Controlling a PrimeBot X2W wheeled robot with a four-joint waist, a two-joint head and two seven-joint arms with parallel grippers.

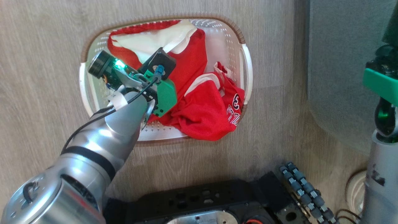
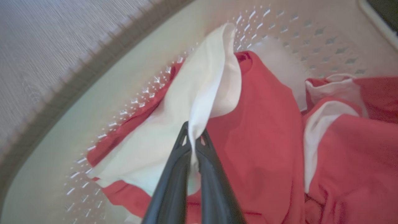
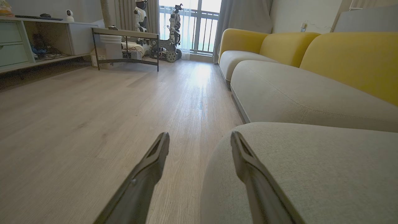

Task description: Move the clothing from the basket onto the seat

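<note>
**Pinching the white fold: the seat is off to frame right**

L wrist view: left gripper (image 2: 194, 132) has both dark fingers closed on a thin ridge of white fabric, which rises from the tips toward upper centre of the frame. That fabric is the white panel of the red jersey (image 1: 186, 59), lying in the upper half of the basket (image 1: 161, 18). Its long axis in the head view runs roughly from upper left down to centre. The second red piece (image 1: 211, 115), the one w/ a dark number, is bunched at the basket's lower right and spills over the rim there. The two pieces touch, poss. overlap. Both are inside the basket; nothing is on the seat yet.

Key relation: in the head view the seat (image 1: 339, 62) fills the upper right, well apart from the basket, w/ a strip of wood floor (image 1: 279, 124) between. So the carry prob. goes up, then across to frame right, past the second piece, which may get dragged along.

Right gripper (image 3: 199, 135) has its fingers spread wide w/ nothing between them, low by the cushion's rounded edge. It is the arm nearer the seat, but the L arm has the grip.
</note>
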